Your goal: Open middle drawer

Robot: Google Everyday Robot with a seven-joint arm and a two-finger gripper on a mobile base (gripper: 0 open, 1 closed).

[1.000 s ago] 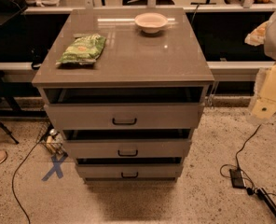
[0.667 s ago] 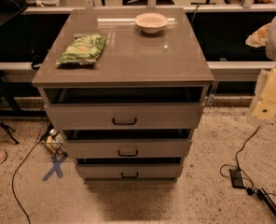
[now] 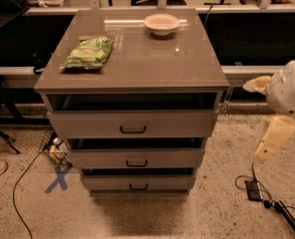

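Observation:
The middle drawer is a grey-beige front with a small black bar handle, in a three-drawer cabinet at the centre of the view. A dark gap shows above the front, and none of its inside is visible. The taller top drawer is above it and the slim bottom drawer below. My gripper, cream and white, hangs at the right edge, well to the right of the cabinet and about level with the upper drawers. It touches nothing.
A green snack bag and a white bowl sit on the cabinet top. Cables and a black adapter lie on the floor at the right. A blue X mark and small clutter are at the left.
My gripper and arm have come lower and slightly left at the right edge. The cabinet and its drawers look unchanged.

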